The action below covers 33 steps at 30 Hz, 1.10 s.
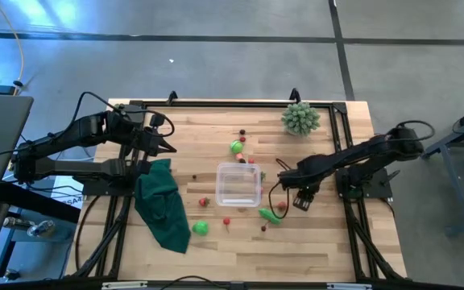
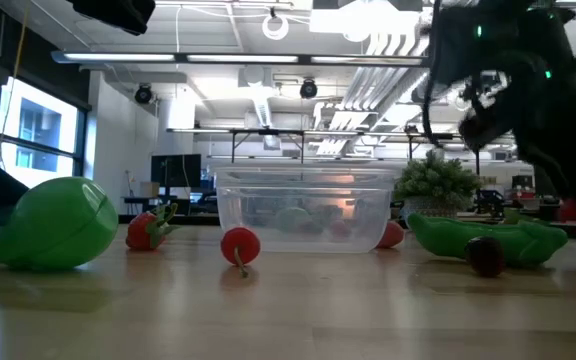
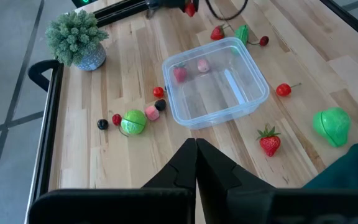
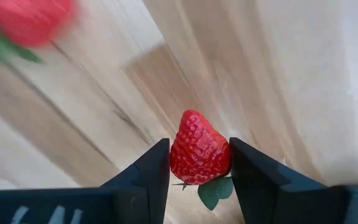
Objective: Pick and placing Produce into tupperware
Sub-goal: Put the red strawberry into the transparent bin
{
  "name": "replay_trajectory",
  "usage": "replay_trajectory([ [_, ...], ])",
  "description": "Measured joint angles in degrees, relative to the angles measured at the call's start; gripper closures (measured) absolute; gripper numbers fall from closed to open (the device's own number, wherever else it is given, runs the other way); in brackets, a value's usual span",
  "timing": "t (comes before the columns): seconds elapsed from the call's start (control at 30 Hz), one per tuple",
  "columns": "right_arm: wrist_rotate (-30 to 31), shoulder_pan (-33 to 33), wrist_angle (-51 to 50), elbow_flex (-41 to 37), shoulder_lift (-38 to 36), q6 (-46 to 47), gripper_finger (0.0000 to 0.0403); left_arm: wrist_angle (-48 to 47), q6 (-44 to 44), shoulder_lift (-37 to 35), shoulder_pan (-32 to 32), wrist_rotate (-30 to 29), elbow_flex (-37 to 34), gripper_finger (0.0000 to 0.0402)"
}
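Beside the tupperware (image 1: 238, 184), on its right-arm side, the right pincer (image 1: 299, 199) hangs low over the tabletop (image 1: 329, 242) with its two fingers (image 4: 148, 177) closed part-way against the flanks of a red strawberry (image 4: 199, 149); the wrist view shows the berry seated between the pads, leaf end toward the wrist, wood grain close behind it. The berry is already clear of the wood. Step in hand, as judged: the pick of one piece of produce, grip made, carry just begun. The clear container stands near the middle of the boards and is empty. Loose produce lies round it: a green pod (image 1: 269, 215) just beside the working pincer, a green ball (image 1: 200, 228), a cherry (image 3: 283, 89), another strawberry (image 3: 270, 141), and a second green ball (image 3: 133, 122) on the far side. The left pincer (image 3: 196, 163) waits fully shut, holding nothing, raised near the left edge above the dark green cloth (image 1: 162, 205). Next move, as judged: lift higher, travel the short way over the container's near wall, and let go only once the berry is inside the rim, since a low carry would catch that wall
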Motion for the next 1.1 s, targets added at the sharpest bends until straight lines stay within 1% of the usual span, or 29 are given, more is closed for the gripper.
replay_trajectory([
  [0.13, 5.1, 0.0, 0.0, 3.6, -6.3, 0.6, 0.0268, 0.0, 0.0, 0.0, 0.0, 0.0, 0.0, 0.0401],
  [0.27, 12.5, 0.0, 3.8, 9.3, -11.6, 0.1, 0.0268, 0.0, 0.0, 0.0, 0.0, 0.0, 0.0, 0.0401],
  [0.4, 19.6, -0.2, 9.6, 16.1, -14.0, -3.7, 0.0268, 0.0, 0.0, 0.0, 0.0, 0.0, 0.0, 0.0401],
  [0.47, 21.1, -0.9, 11.2, 20.0, -13.8, -6.8, 0.0268, 0.0, 0.0, 0.0, 0.0, 0.0, 0.0, 0.0401],
  [0.57, 21.1, -2.9, 13.7, 25.1, -11.9, -11.4, 0.0268, 0.0, 0.0, 0.0, 0.0, 0.0, 0.0, 0.0401],
  [0.67, 20.1, -5.5, 14.4, 29.8, -8.1, -15.0, 0.0268, 0.0, 0.0, 0.0, 0.0, 0.0, 0.0, 0.0401],
  [0.77, 16.2, -8.0, 15.2, 33.6, -2.3, -18.3, 0.0268, 0.0, 0.0, 0.0, 0.0, 0.0, 0.0, 0.0401],
  [0.9, 10.2, -9.9, 15.9, 37.3, 7.5, -20.8, 0.0268, 0.0, 0.0, 0.0, 0.0, 0.0, 0.0, 0.0401],
  [1.0, 6.1, -10.5, 15.1, 38.8, 14.2, -22.0, 0.0268, 0.0, 0.0, 0.0, 0.0, 0.0, 0.0, 0.0401],
  [1.1, 3.3, -10.6, 14.7, 39.1, 20.1, -22.8, 0.0268, 0.0, 0.0, 0.0, 0.0, 0.0, 0.0, 0.0401],
])
